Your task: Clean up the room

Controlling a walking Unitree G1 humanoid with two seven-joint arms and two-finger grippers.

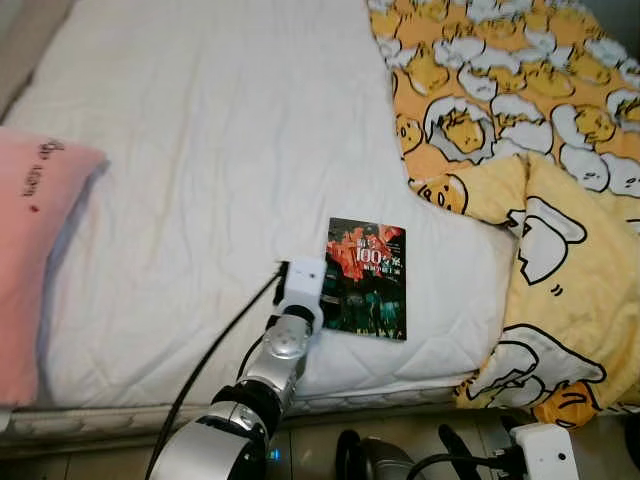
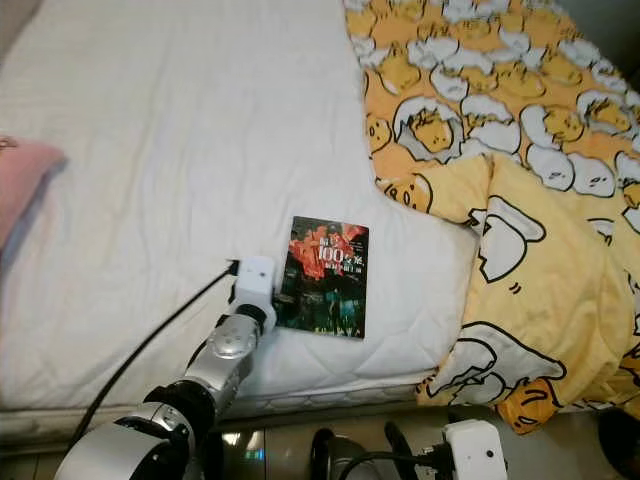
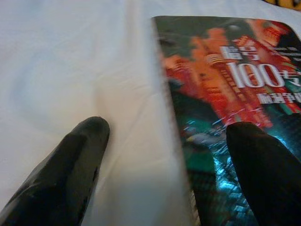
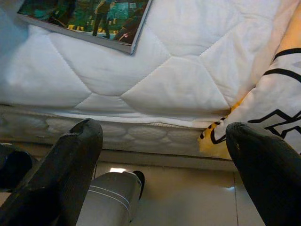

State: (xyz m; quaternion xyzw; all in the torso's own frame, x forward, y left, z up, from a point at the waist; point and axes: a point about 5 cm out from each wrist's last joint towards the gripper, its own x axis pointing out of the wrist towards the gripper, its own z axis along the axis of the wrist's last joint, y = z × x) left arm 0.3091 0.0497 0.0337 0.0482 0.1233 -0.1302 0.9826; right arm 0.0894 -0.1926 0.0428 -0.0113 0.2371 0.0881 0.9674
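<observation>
A paperback book (image 1: 367, 278) with a dark red and teal cover lies flat on the white bed sheet (image 1: 200, 150), close to the bed's near edge. My left gripper (image 3: 164, 136) is open and low over the book's left edge. One finger (image 3: 70, 165) is over the sheet, the other finger (image 3: 263, 169) over the cover. From the head, the left wrist (image 1: 302, 285) sits right against the book's left side. My right gripper (image 4: 164, 136) is open in front of the mattress edge, over the floor, holding nothing.
A yellow cartoon-print duvet (image 1: 520, 120) covers the right side of the bed and drapes over its near corner. A pink pillow (image 1: 30, 250) lies at the left edge. The quilted mattress side (image 4: 141, 94) and tiled floor (image 4: 188, 193) are below.
</observation>
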